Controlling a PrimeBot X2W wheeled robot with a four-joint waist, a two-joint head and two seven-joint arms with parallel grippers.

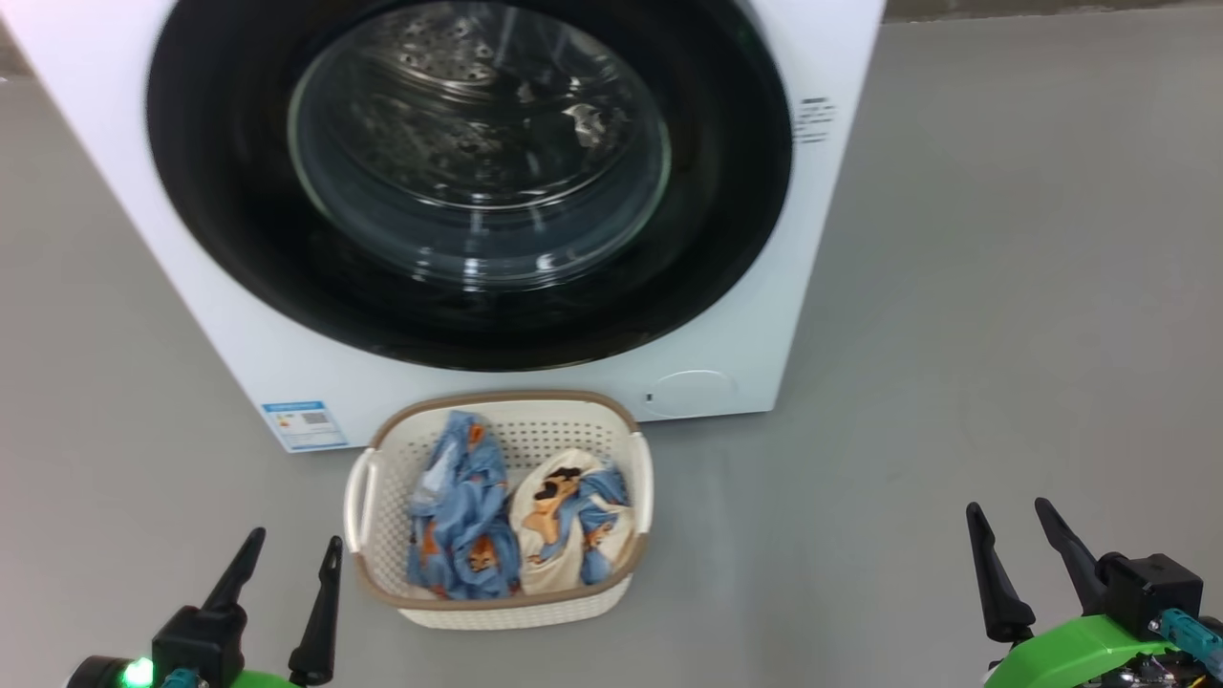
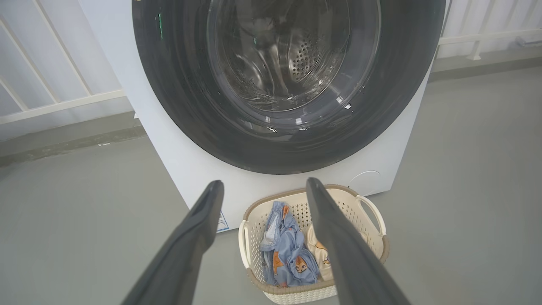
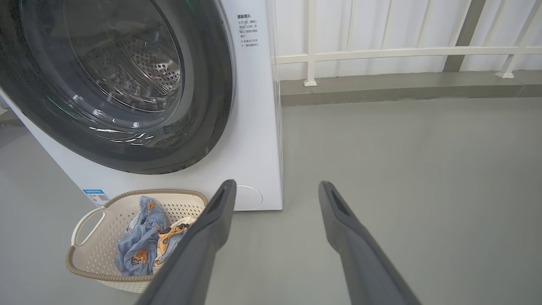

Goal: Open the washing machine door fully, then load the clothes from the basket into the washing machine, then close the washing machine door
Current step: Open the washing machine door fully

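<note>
Glossy black-rimmed, the washing machine door sat shut in the head view, clothes in the basket in front of it; left gripper and right gripper stood wide, empty. Left wrist view: grip point on the door was unclear. Right wrist view: its rim edge stood clear; hooking there was judged best.

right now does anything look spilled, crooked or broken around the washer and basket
Nothing stands out. The washing machine door is shut with its glass intact, the basket stands upright on the floor in front of it, and the clothes both lie inside, none spilled. The left gripper and right gripper are open and empty.
</note>
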